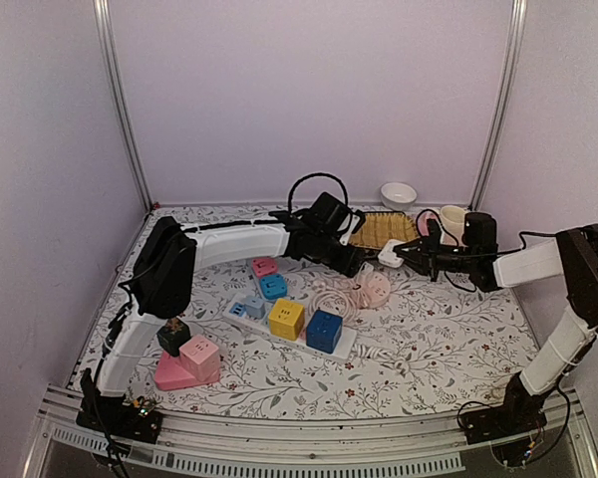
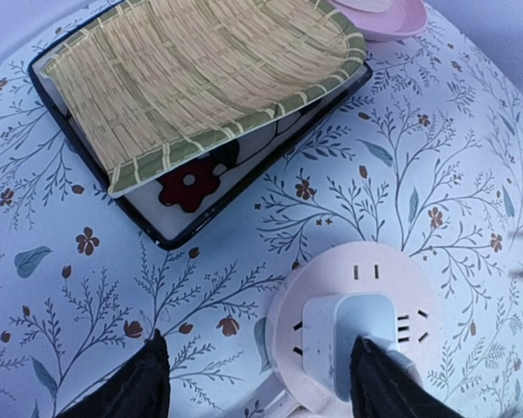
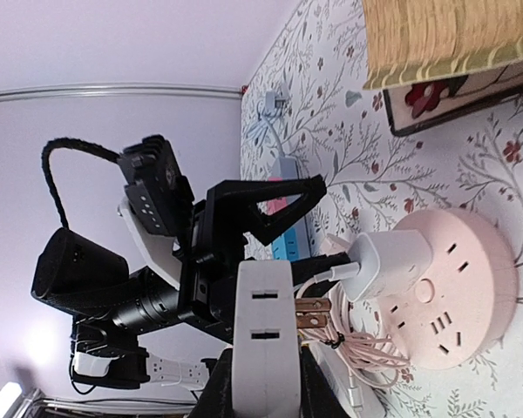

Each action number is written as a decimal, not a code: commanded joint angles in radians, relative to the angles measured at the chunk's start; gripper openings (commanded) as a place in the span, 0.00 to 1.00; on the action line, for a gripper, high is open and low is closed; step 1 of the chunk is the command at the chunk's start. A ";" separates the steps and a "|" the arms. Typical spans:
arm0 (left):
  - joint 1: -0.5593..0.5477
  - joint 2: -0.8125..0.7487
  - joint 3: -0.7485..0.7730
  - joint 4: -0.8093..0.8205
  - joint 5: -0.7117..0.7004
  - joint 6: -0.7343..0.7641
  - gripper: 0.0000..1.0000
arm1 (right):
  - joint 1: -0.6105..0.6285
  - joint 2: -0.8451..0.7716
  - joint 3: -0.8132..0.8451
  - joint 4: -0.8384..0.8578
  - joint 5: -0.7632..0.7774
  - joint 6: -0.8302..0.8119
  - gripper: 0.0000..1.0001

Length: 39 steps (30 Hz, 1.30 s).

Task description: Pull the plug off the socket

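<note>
Hovering just above the round pink socket, the left tool is roughly half open w/ nothing in it. Its two dark fingers stand apart, one over bare surface, the other right at the edge of the white plug; can't tell if it touches. The task's plug is the white adapter in the right tool, already pulled off; this other one is still seated in the socket, which lies about mid-surface, a bit toward the right edge, w/ its pink cable coiled beside it. The spread looks like the fingers opening to let go after holding the socket steady. As it stands the tool is off-centre: the plug sits by one finger rather than btw both.

The right tool is nearly closed on a white adapter, slots facing its camera, bare prongs sticking out toward the socket side. It's held just beside the socket, on the move, being carried away from it.

The socket looks light & loose on the surface, so a straight pull could have lifted it along w/ the plug; the left tool's hold kept it down. The woven tray near the far edge & the power strip toward the left side are apart from the work, neither in the way.
</note>
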 commanded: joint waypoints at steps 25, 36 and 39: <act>0.083 -0.101 -0.038 -0.141 -0.002 -0.001 0.75 | -0.317 -0.066 0.153 -0.903 0.393 -0.436 0.13; 0.100 -0.138 -0.087 -0.122 -0.013 0.001 0.76 | -0.342 0.002 0.196 -0.915 0.399 -0.463 0.30; 0.105 -0.147 -0.100 -0.118 -0.014 -0.001 0.77 | -0.342 0.005 0.203 -0.922 0.407 -0.468 0.33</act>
